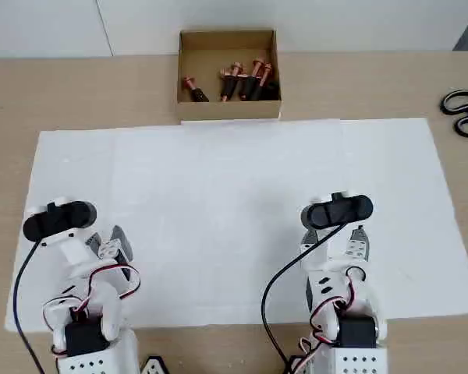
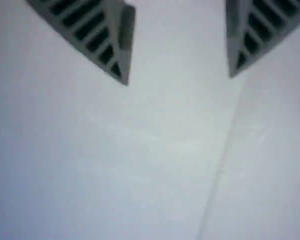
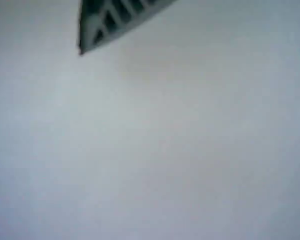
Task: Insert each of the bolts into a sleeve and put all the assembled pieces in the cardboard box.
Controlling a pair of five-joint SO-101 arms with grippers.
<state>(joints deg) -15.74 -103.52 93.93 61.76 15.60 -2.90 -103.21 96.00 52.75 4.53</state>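
Sitting low in the frame, the left gripper (image 1: 111, 240) has its ridged fingers spread and empty; the right gripper (image 1: 357, 241) cannot be told open or closed. The job looks done — coppery bolts (image 1: 235, 72) in dark sleeves (image 1: 249, 89) lie in the brown cardboard box (image 1: 228, 110), top middle, so nothing seems left to grab.

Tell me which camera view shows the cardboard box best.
The high view: it looks down into the open cardboard box beyond the white sheet, with assembled pieces lying inside. Both wrist views point down at that sheet instead.
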